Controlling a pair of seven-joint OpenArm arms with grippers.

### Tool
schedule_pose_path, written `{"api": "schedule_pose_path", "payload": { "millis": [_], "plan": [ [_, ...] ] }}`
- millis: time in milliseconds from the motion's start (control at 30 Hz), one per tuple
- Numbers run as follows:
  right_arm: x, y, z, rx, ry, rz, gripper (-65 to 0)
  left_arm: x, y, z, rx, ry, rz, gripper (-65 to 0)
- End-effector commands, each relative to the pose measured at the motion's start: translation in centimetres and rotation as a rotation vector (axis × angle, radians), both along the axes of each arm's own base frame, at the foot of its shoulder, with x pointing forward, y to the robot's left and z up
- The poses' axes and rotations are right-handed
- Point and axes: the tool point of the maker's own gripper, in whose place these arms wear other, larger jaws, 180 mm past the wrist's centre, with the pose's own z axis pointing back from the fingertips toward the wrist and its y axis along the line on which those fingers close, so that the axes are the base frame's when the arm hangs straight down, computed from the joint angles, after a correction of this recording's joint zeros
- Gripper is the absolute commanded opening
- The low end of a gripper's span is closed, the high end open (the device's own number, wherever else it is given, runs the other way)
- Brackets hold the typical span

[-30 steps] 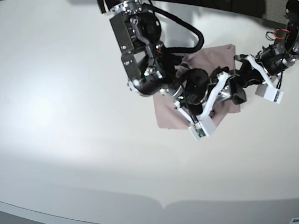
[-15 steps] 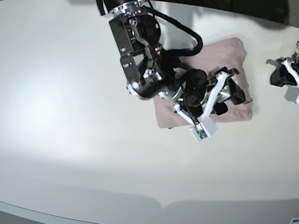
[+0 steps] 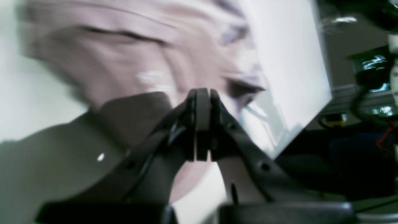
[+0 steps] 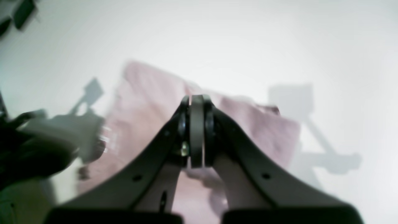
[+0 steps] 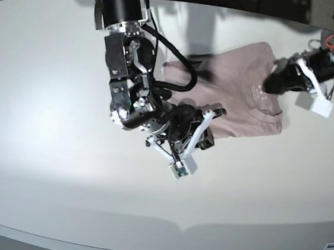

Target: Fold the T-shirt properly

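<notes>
Base view: the T-shirt (image 5: 230, 96) lies folded into a rough rectangle on the white table (image 5: 48, 118), up toward 1 o'clock from the table's middle. Dusty pink, soft creases across it. A small white neck label (image 5: 257, 93) shows near its right edge, by the collar opening.

The right gripper (image 5: 205, 132) sits at the shirt's lower left, about 7 o'clock of the cloth, its black arm (image 5: 129, 55) running down from 12 o'clock of the view. From above, the white finger frames lie over the shirt's lower edge; whether they touch the fabric cannot be told from here.

Right wrist view: the right gripper's fingertips (image 4: 196, 130) are pressed together, pads flat against each other, nothing between them. The pink cloth (image 4: 149, 124) lies beyond and beneath the tips, blurred. Hard shadows of the gripper fall on the table at 3 o'clock.

The left gripper (image 5: 279, 84) is at the shirt's right edge, 3 o'clock of the cloth, just beside the collar. Its arm (image 5: 332, 56) reaches in from the upper right corner.

Left wrist view: the left gripper's fingertips (image 3: 202, 124) are likewise closed tight on each other, with no fabric caught between the pads. Heavy blur. Pink shirt (image 3: 130, 62) fills the upper left behind the tips, with the white label (image 3: 149, 76) as a smear at 11 o'clock of the tips. The table edge (image 3: 311, 118) falls away at 3 o'clock.
</notes>
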Motion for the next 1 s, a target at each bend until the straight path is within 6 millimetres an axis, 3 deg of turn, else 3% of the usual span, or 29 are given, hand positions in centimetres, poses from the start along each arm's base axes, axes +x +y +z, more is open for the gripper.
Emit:
{"api": "schedule_pose_path", "payload": {
  "millis": [0, 200, 433, 667, 967],
  "plan": [
    [1.2, 0.6, 1.2, 0.027, -0.037, 0.003, -65.0, 0.5, -0.3, 1.0, -0.014, -0.042, 0.008, -65.0],
    [2.1, 0.4, -2.8, -0.059, 0.049, 0.043, -65.0, -1.7, -3.1, -3.0, 0.085, 0.004, 0.034, -65.0],
    [2.4, -4.5, -6.8, -0.222, 0.080, 0.018, -65.0, -3.7, -3.5, -7.0, 0.251, 0.011, 0.062, -65.0],
    [1.4, -9.6, -9.2, -0.343, 0.139, 0.002, -65.0, -1.1, -1.5, -8.8, 0.326, 0.013, 0.104, -65.0],
    [-2.7, -12.4, -11.4, -0.366, 0.217, 0.006, -65.0, 4.8, 0.5, -9.0, 0.478, -0.042, 0.113, -65.0]
  ]
}}
